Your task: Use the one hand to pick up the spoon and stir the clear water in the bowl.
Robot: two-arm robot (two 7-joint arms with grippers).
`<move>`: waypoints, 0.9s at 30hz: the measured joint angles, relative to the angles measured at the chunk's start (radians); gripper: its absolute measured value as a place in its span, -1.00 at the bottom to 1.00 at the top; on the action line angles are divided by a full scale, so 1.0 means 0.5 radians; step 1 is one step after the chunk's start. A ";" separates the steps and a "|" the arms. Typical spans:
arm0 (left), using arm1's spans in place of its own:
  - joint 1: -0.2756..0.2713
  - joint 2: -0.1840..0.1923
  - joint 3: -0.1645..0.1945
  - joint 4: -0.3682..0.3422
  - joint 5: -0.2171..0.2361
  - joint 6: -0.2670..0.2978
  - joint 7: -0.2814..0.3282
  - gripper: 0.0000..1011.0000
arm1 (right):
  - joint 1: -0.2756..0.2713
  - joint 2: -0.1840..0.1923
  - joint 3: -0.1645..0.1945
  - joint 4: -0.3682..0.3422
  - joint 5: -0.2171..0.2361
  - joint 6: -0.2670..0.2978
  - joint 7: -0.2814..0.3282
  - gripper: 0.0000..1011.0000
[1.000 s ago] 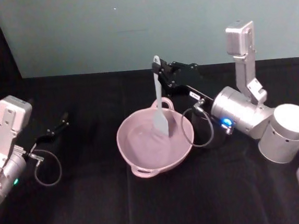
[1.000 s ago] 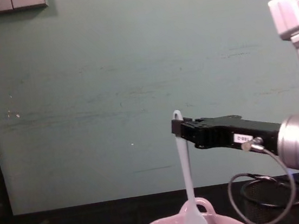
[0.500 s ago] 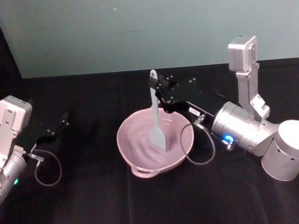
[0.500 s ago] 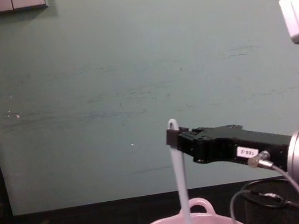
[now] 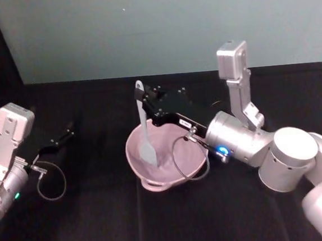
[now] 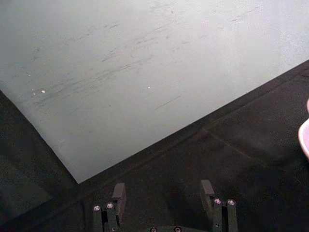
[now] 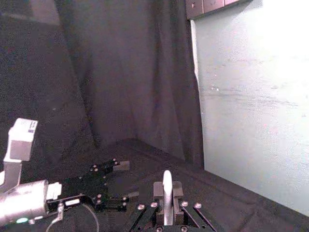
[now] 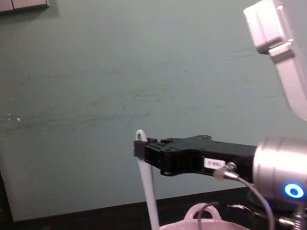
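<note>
Lower centre of head view: bowl (image 5: 132,162) upright, clear water (image 5: 168,155) barely discernible. In its left half, spoon (image 5: 144,130) upright, paddle dipped, handle top clamped in right gripper (image 5: 149,105). Pickup done; stirring judged under way, unfinished. Mid-left: left gripper (image 5: 66,131) parked, fingers apart.

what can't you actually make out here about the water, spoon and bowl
Head view: the clear water is colourless against the bowl, so its level and whether the spoon head is under it cannot be told.
Chest view: the bottom edge cuts off the bowl and the spoon head.
Right wrist view: the right end effector's own fingers cover the spoon below its handle tip.
</note>
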 joint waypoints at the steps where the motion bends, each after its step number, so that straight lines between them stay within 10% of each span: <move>1: 0.000 0.000 0.000 0.000 0.000 0.000 0.000 1.00 | 0.029 -0.016 -0.008 0.035 -0.006 -0.001 0.002 -0.78; 14: 0.000 0.000 0.000 0.000 0.000 0.000 0.000 1.00 | 0.219 -0.101 -0.008 0.283 -0.038 -0.007 0.002 -0.78; 27: 0.000 0.000 0.000 0.000 0.000 0.000 0.000 1.00 | 0.192 -0.015 0.080 0.221 -0.041 0.015 -0.042 -0.78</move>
